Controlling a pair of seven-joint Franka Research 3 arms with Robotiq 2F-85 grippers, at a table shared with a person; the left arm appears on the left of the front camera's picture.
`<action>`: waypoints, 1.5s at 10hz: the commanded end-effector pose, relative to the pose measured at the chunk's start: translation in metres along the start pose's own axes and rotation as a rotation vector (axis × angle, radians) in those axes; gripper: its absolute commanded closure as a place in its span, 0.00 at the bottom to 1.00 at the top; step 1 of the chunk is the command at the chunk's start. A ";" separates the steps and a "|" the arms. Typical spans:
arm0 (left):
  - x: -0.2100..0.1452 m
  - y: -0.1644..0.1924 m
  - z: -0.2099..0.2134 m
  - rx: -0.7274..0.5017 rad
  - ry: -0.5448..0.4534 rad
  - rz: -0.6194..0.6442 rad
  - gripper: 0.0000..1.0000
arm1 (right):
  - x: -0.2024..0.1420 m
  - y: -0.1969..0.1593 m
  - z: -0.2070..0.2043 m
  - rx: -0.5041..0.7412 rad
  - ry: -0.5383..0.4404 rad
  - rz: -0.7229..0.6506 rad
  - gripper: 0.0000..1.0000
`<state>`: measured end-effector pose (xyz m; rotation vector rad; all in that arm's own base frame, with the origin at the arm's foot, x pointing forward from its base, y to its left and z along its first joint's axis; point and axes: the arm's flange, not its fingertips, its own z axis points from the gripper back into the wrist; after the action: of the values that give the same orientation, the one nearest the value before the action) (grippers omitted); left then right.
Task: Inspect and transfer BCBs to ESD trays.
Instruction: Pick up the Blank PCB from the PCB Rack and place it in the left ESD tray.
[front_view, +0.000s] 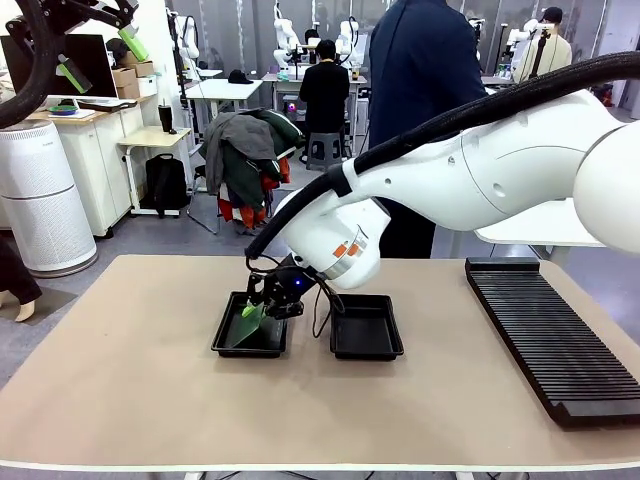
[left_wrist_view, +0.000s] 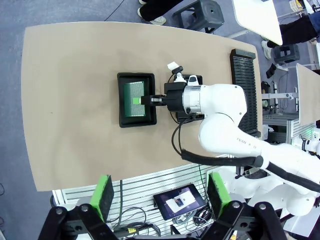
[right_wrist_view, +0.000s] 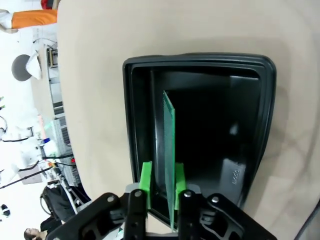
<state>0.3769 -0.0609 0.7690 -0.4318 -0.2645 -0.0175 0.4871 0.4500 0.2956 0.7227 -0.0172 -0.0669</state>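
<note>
Two black ESD trays sit side by side mid-table. The left tray (front_view: 222, 345) (left_wrist_view: 121, 107) (right_wrist_view: 200, 60) holds a green BCB (front_view: 246, 322) (left_wrist_view: 133, 92) (right_wrist_view: 169, 130), seen edge-on in the right wrist view and tilted down into the tray. My right gripper (front_view: 264, 304) (left_wrist_view: 146, 100) (right_wrist_view: 162, 177) hangs over this tray. Its green pads straddle the board's edge with a gap on one side. The right tray (front_view: 366, 328) (left_wrist_view: 194, 78) has nothing in it. My left gripper (front_view: 100, 58) (left_wrist_view: 161, 197) is high above the table, open and holding nothing.
A long black slotted rack (front_view: 545, 335) (left_wrist_view: 245, 85) lies along the table's right side. A person in dark clothes (front_view: 420, 100) stands at the far edge. Bare tabletop stretches left of the trays and along the near edge.
</note>
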 end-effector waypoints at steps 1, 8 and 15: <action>-0.001 0.002 -0.001 -0.001 0.002 -0.005 0.00 | -0.003 0.025 0.007 -0.121 -0.039 0.010 0.69; -0.001 0.002 -0.001 -0.001 0.002 -0.005 0.00 | -0.009 0.075 0.033 -0.512 -0.118 0.048 0.06; -0.001 0.002 -0.001 -0.001 0.002 -0.005 0.00 | -0.038 0.105 0.083 -0.680 -0.109 0.071 0.00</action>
<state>0.3770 -0.0609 0.7690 -0.4318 -0.2644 -0.0175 0.4510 0.4751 0.4245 0.0679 -0.1055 -0.0193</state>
